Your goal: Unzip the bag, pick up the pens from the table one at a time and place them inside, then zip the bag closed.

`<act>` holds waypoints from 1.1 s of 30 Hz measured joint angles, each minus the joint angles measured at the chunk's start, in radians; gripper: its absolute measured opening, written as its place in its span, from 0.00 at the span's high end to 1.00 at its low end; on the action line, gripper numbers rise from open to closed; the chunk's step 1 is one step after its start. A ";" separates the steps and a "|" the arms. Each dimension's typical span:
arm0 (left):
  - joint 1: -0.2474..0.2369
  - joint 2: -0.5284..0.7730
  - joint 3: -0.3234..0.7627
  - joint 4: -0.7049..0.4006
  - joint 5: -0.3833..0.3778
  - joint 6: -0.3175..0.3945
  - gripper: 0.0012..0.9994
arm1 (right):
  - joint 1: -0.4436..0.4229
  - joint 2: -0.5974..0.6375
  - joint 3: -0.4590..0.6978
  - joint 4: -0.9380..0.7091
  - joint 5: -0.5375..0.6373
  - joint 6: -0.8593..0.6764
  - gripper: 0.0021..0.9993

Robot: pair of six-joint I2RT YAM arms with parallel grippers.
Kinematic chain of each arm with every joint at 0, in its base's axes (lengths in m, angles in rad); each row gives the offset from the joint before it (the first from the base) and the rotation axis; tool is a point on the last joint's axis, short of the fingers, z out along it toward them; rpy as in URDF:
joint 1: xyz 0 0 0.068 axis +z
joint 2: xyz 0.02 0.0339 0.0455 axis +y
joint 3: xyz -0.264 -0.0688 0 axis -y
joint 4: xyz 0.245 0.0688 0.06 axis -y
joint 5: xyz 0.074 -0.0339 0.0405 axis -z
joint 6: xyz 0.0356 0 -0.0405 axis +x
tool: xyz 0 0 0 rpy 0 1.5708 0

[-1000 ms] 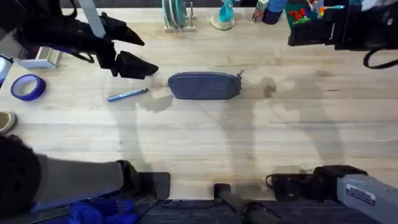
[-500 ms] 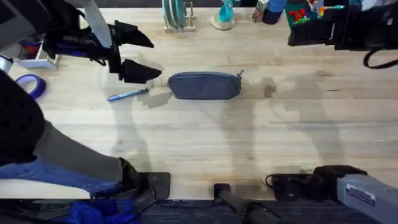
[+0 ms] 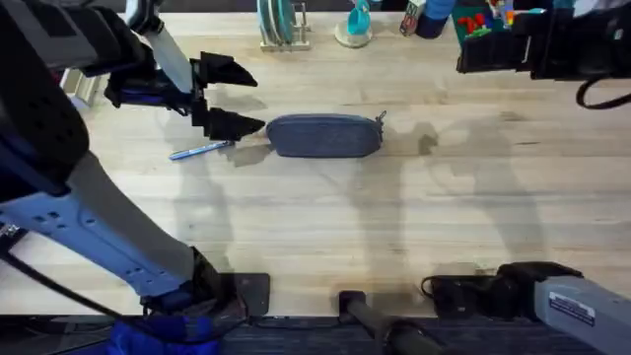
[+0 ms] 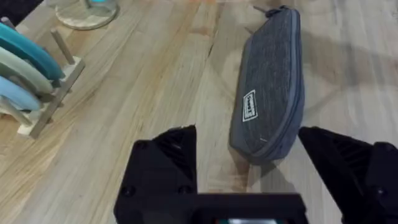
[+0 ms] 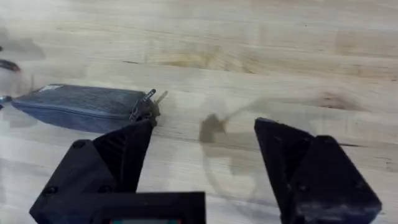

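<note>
The grey-blue bag lies zipped in the middle of the table, its metal pull at the right end. A blue pen rests just left of the bag. My left gripper hovers open beside the bag's left end, one finger above the pen. In the left wrist view the bag stretches away between the spread fingers. My right gripper hangs open at the far right. Its wrist view shows the bag and the pull some way off.
A wooden rack with plates and a teal item on a round coaster stand at the back edge. Colourful objects sit at the back right. The rack is near the left gripper. Bare wood lies in front of the bag.
My left gripper has come down and moved slightly closer to the bag's left end, still open. The right arm, bag and pen have not moved.
</note>
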 joint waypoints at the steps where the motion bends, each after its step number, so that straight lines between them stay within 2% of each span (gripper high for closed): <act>1: -0.004 0.007 0.000 -0.001 0.003 0.003 0.01 | 0.000 0.000 0.000 0.000 0.000 0.000 0.00; 6: -0.037 0.023 0.001 -0.030 0.004 0.034 0.01 | 0.000 0.000 0.000 0.000 0.000 0.000 0.00; 9: -0.081 0.024 0.003 -0.034 0.000 0.052 0.01 | 0.000 0.000 0.000 0.000 0.000 0.000 0.00; 13: -0.095 0.024 0.006 -0.034 -0.008 0.056 0.01 | 0.000 0.000 0.000 0.000 0.000 0.000 0.00; 18: -0.110 0.024 0.006 -0.035 -0.052 0.056 0.01 | 0.000 0.000 0.000 0.000 0.000 0.000 0.00; 25: -0.170 0.024 0.006 -0.037 -0.104 0.057 0.01 | 0.000 0.000 0.000 0.000 0.000 0.000 0.00; 33: -0.176 0.024 0.006 -0.037 -0.132 0.060 0.01 | 0.000 0.000 0.000 0.000 0.000 0.000 0.00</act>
